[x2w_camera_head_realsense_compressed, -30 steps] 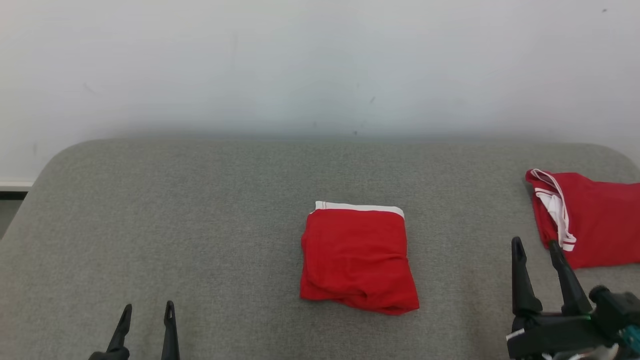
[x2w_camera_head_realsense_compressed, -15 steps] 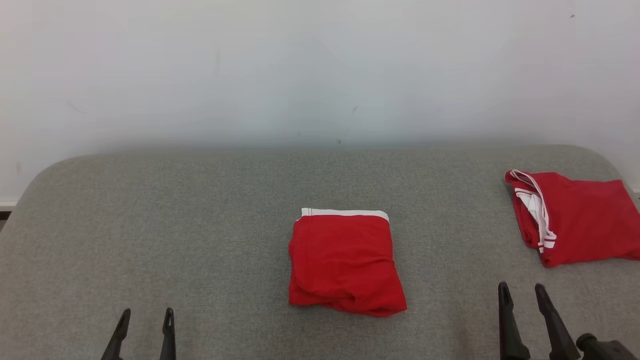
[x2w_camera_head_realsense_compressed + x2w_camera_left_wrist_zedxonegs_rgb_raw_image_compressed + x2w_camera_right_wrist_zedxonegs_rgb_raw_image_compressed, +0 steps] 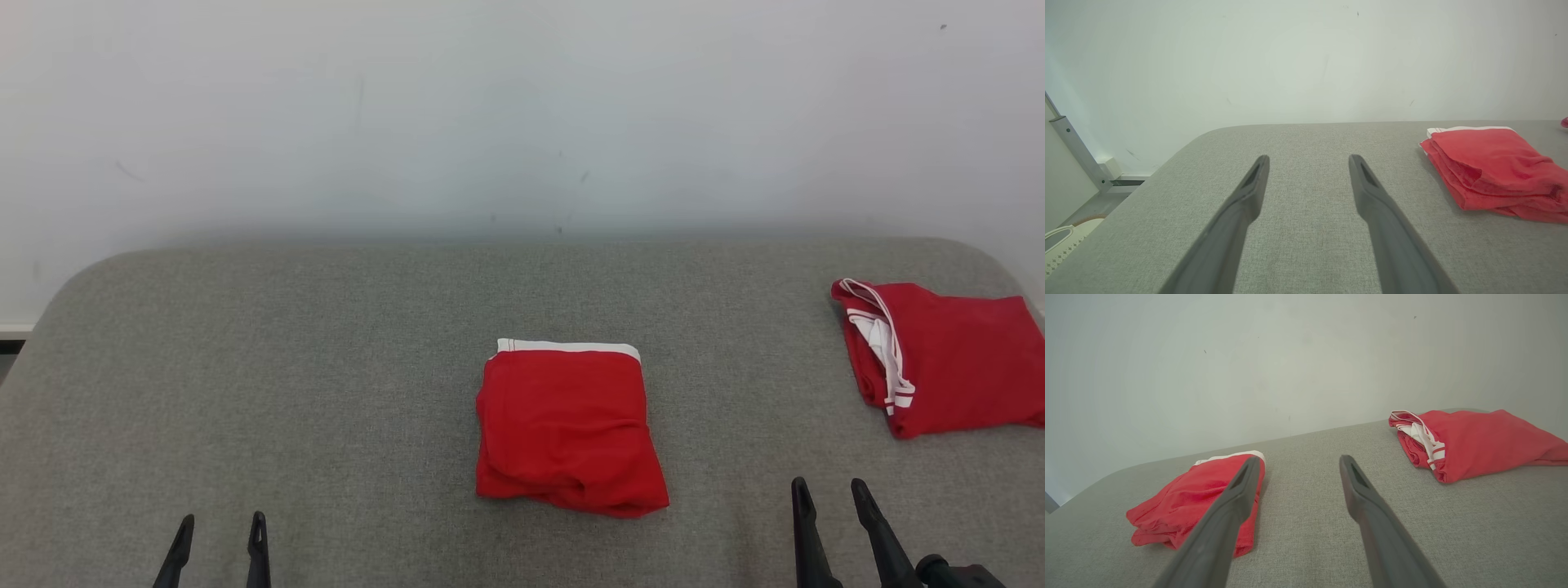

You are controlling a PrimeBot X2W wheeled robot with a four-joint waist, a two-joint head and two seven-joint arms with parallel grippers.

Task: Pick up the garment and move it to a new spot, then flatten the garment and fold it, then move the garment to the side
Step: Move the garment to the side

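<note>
folded red garment (image 3: 569,429), white waistband at far edge, lies flat.

I am observing a grey fabric surface (image 3: 326,367) butting against a marked white wall (image 3: 408,122), a metal rail (image 3: 1079,151) slanting nearby.

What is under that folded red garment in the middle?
The folded red garment lies on the grey padded surface, its own folded layers showing at the edge. Anything directly beneath it is covered.

Bright, even, diffuse light — shadows faint, no glare; wrist views bow at the edges.
</note>
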